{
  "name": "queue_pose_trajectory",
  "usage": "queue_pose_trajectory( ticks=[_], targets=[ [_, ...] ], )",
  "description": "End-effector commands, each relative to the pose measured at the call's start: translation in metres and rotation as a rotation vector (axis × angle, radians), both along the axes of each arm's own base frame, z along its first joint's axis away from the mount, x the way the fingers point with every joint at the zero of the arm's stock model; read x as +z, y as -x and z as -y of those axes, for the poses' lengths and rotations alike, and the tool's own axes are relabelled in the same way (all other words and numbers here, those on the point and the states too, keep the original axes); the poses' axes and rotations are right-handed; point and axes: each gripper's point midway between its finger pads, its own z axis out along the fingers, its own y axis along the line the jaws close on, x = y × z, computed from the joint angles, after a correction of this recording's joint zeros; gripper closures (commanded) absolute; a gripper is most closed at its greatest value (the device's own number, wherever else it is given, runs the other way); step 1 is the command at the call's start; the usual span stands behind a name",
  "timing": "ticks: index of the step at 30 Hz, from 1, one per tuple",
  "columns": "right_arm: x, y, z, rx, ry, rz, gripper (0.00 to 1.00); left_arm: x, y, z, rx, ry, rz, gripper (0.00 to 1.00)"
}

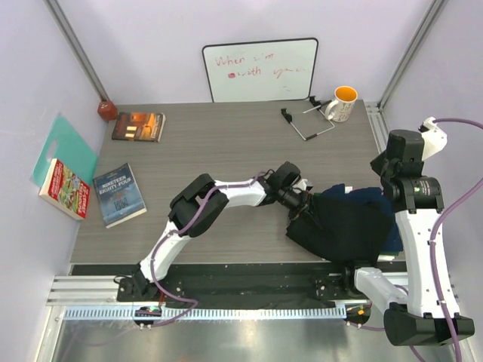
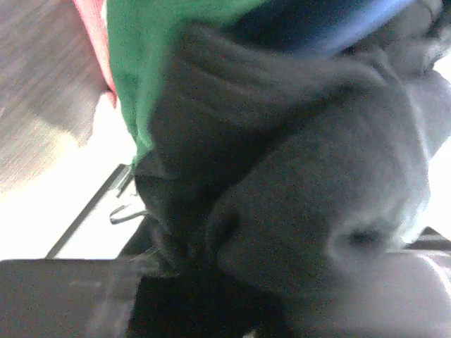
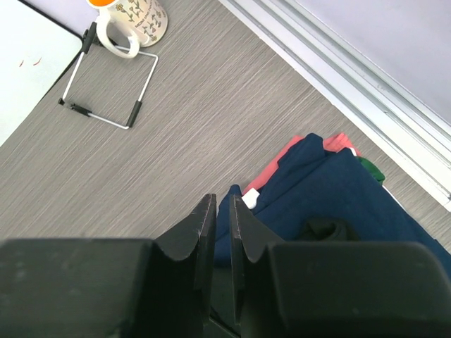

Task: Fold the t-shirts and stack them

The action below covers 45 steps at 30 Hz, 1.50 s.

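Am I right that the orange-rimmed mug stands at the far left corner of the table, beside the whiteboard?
Not quite: the mug stands at the far right corner, not the left, just right of the whiteboard by the wire stand. The top external view shows this; the far left holds a book.

Your grey wood-grain counter point(image 1: 226, 151) carries three books on the left of the frame, one point(image 1: 139, 126) at upper left, one point(image 1: 119, 194) below it and a red one leaning against the left wall. An orange-rimmed mug point(image 1: 341, 103) and wire stand point(image 1: 308, 123) sit upper right. Black t-shirt point(image 1: 343, 226) and navy t-shirt point(image 3: 338, 193) lie lower right.
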Motion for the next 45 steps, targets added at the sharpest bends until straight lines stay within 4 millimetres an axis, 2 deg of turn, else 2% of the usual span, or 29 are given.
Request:
queue_pose_trajectory(
  ticks=[1, 5, 9, 18, 20, 24, 28, 31, 33, 35, 38, 39, 45],
  targets=[
    [0.006, -0.009, -0.003, 0.010, -0.013, 0.037, 0.81, 0.015, -0.016, -0.035, -0.074, -0.097, 0.185, 0.70],
    [0.006, -0.010, -0.005, 0.019, -0.017, 0.038, 0.81, 0.018, -0.035, -0.044, -0.029, -0.094, 0.217, 0.56],
    [0.007, -0.010, -0.005, 0.022, -0.020, 0.042, 0.81, 0.023, -0.043, -0.050, -0.011, -0.076, 0.234, 0.53],
    [0.003, -0.012, -0.008, 0.033, -0.034, 0.035, 0.81, 0.005, -0.066, -0.092, 0.023, -0.256, 0.326, 0.51],
    [0.002, -0.012, -0.009, 0.037, -0.036, 0.030, 0.81, 0.004, -0.068, -0.102, 0.013, -0.288, 0.339, 0.51],
    [0.004, -0.015, -0.010, 0.040, -0.036, 0.033, 0.81, 0.007, -0.070, -0.110, 0.018, -0.303, 0.353, 0.51],
    [0.003, -0.018, -0.010, 0.041, -0.041, 0.025, 0.81, 0.016, -0.069, -0.101, 0.020, -0.239, 0.333, 0.52],
    [-0.002, -0.022, -0.012, 0.037, -0.056, 0.016, 0.81, 0.013, -0.066, -0.093, 0.016, -0.226, 0.321, 0.52],
    [-0.003, -0.025, -0.012, 0.039, -0.062, 0.012, 0.81, 0.010, -0.057, -0.083, -0.012, -0.211, 0.310, 0.52],
    [-0.002, -0.031, -0.015, 0.054, -0.068, 0.015, 0.81, -0.002, -0.040, -0.070, -0.066, -0.207, 0.281, 0.52],
    [-0.003, -0.041, -0.023, 0.094, -0.094, 0.010, 0.81, 0.002, -0.024, -0.043, -0.132, -0.146, 0.277, 0.54],
    [-0.002, -0.044, -0.026, 0.102, -0.107, 0.017, 0.81, 0.003, -0.021, -0.041, -0.147, -0.144, 0.266, 0.54],
    [-0.003, -0.057, -0.037, 0.144, -0.156, 0.018, 0.81, 0.024, -0.033, -0.021, -0.111, -0.052, 0.277, 0.53]
  ],
)
